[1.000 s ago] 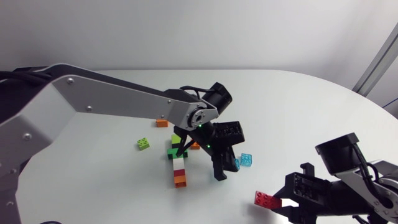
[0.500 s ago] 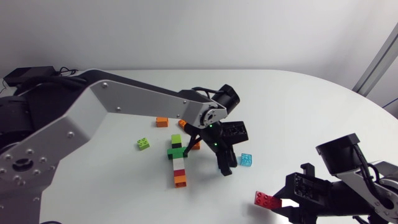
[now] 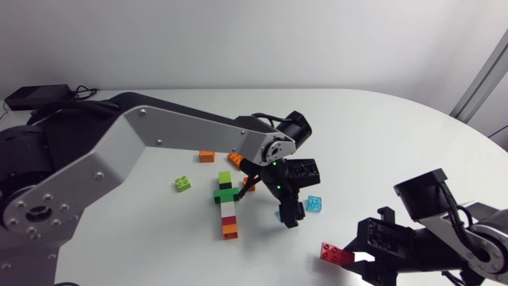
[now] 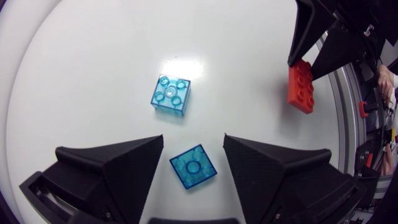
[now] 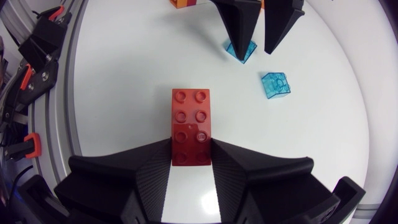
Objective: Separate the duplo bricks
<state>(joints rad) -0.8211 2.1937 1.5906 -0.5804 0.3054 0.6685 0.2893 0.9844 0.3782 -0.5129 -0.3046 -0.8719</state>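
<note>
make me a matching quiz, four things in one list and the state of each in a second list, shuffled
Things
1. left gripper
2. right gripper
3. lime brick
4. brick stack

States
a. shut on the red brick
b. several colours joined in a row, lying flat
c. open, with a blue brick lying untouched between its fingers
d. a single piece lying by itself, beside the joined row

Pairs: 1-c, 2-a, 3-d, 4-b

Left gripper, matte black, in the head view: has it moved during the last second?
Yes. The matte black left gripper has shifted slightly away from the multicoloured stack of plastic bricks, closer to the translucent blue square brick.
</note>
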